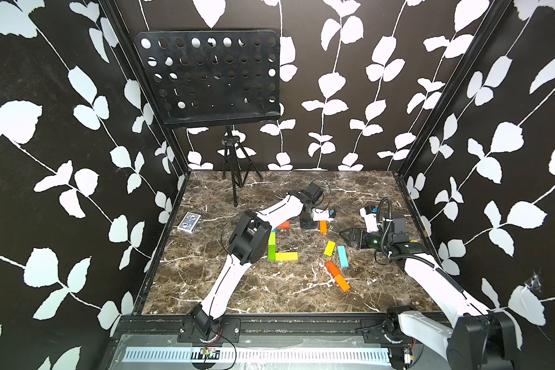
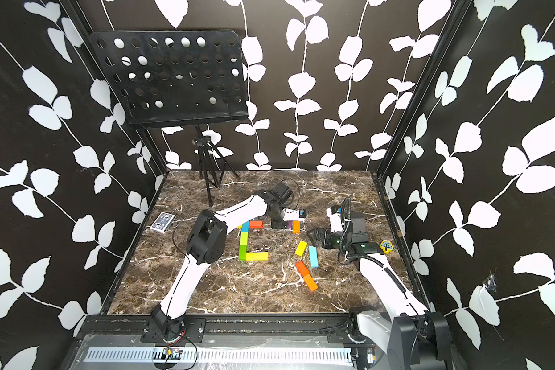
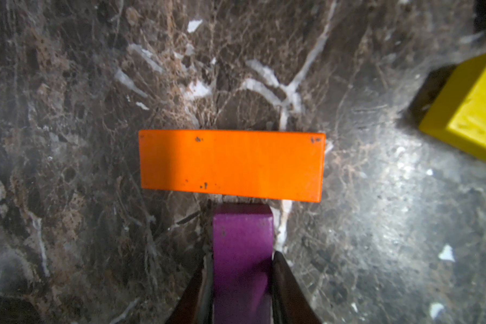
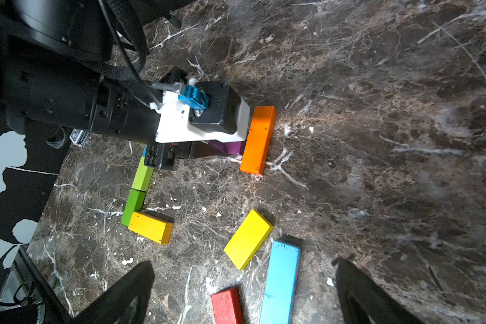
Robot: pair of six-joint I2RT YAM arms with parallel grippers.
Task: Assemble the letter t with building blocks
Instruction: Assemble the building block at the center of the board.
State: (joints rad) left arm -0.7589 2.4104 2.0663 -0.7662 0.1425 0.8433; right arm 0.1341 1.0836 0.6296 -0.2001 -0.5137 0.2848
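- Watching the left gripper (image 3: 241, 258): its jaws are pinched in narrow on the long sides of a purple block (image 3: 242, 232), low over the table (image 1: 269, 294).
- That block's free end points square at the middle of an orange block (image 3: 232, 165). The orange one lies flat around the middle of the table, a bit toward the far edge. A sliver of table shows between them from the left wrist camera, so I can't call it touching. My read: orange is the crossbar, purple is the stem.
- The right gripper (image 4: 244, 262) hangs with its jaws spread wide, holding nothing. It sits over a loose yellow block (image 4: 247, 239) and a blue block (image 4: 281, 280) toward the right edge.
- Spares: a bent line of green and yellow blocks (image 1: 273, 246) left of centre, and two orange-red blocks (image 1: 337, 276) nearer the front edge.
- Handling, just my guess: these look light, stiff and glossy, so they'd skate on that polished table if nudged. I'd hold one across the narrow width near mid-length. Pushing the stem in too hard would probably shove the orange one crooked.
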